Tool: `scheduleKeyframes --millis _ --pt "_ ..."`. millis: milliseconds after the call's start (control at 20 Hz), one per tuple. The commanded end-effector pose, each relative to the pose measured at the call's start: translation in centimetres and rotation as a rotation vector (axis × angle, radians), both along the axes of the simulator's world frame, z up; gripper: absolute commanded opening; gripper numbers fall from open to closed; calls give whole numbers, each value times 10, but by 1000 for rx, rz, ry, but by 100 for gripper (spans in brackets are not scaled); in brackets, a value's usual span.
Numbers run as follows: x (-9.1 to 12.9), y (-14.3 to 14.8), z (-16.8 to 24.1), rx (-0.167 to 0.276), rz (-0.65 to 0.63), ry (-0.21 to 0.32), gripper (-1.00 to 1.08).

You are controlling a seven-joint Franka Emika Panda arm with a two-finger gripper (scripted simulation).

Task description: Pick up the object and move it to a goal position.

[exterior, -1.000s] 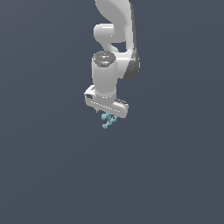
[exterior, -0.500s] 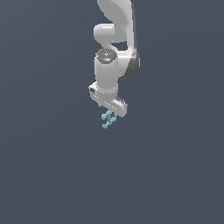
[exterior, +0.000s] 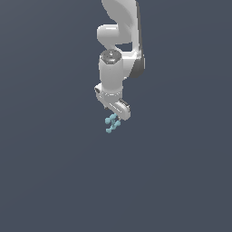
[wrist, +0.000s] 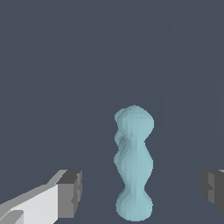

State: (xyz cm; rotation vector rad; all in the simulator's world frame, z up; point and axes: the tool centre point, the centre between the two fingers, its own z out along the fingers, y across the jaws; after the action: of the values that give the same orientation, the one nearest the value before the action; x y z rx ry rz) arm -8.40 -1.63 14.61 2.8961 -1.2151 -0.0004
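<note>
Exterior view: the white Panda arm (exterior: 118, 54) reaches down from the top of the frame over a uniform dark grey-blue ground (exterior: 50, 172), with the wrist turned so that the hand is seen obliquely. The gripper (exterior: 114, 118) sits at the arm's lower end. The object (exterior: 112, 124), a small light-teal piece with rounded lobes, shows directly below the hand, its upper part meeting the hand's underside and its lower lobes projecting beyond it.

Wrist view: the object (wrist: 133, 162) appears as an elongated teal form with a rounded bulge at each end and a narrower waist, lying between the two dark grey finger pads (wrist: 70, 193). The second pad is visible only at the frame's edge. The jaws stand wide apart, with clear ground visible between each pad and the object; neither pad touches it. Whether the object rests on the ground or is merely seen beneath the open hand cannot be settled from these renders, though no grasp is evident
</note>
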Motion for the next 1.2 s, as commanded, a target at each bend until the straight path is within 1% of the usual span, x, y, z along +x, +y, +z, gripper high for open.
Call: scheduleKeyframes --millis 0,350,800,1050,1100,1150 --pt "-2 0 0 1 -14 -1 100" --pt "-2 0 -5 0 -13 0 100" --pt "-3 0 -43 0 -17 -1 100" --pt "-2 0 -50 0 -17 -1 100" --pt "-2 0 -50 0 -17 -1 -100" --pt "-2 0 -50 0 -17 -1 -100"
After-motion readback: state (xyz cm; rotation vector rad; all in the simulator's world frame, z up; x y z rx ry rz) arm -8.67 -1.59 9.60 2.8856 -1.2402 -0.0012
